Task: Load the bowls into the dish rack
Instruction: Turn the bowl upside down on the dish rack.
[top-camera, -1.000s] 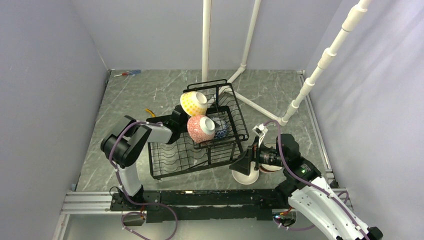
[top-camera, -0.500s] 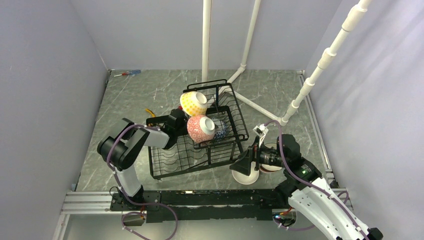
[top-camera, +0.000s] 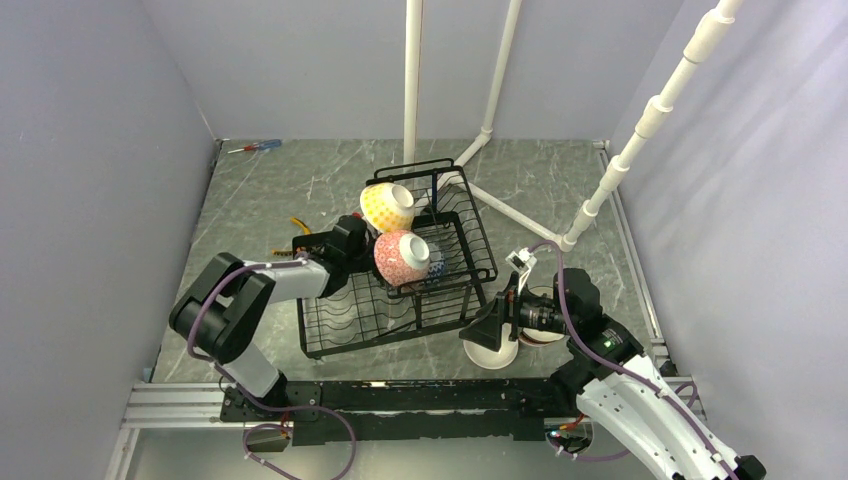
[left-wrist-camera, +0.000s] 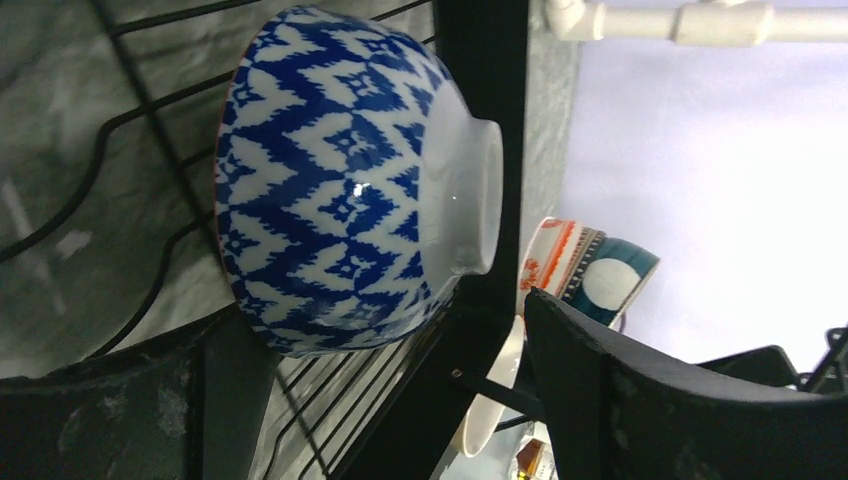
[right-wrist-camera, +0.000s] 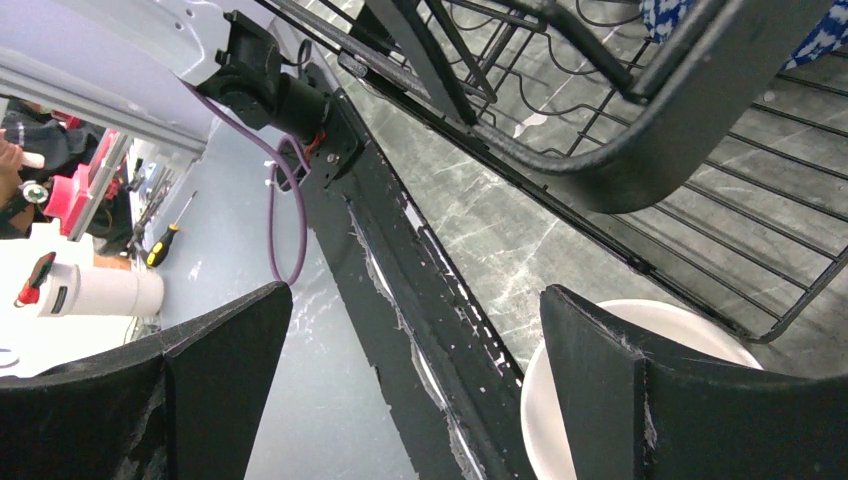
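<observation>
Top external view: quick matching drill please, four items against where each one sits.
1 yellow dotted bowl
2 blue-white zigzag bowl
3 white bowl
4 screwdriver

A table, far-left corner
B table, right of the dish rack
C upper basket's far-left corner
D in the rack, partly hidden behind the pink-red bowl

Pairs: 1-C, 2-D, 3-B, 4-A

left gripper (left-wrist-camera: 380, 330): blue-white bowl (left-wrist-camera: 330, 180) ahead | right gripper (right-wrist-camera: 415, 295): dish rack (right-wrist-camera: 640, 160) rim ahead

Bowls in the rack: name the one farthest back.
The yellow dotted bowl; the pink-red bowl and the blue zigzag bowl both sit in front of it.
</observation>
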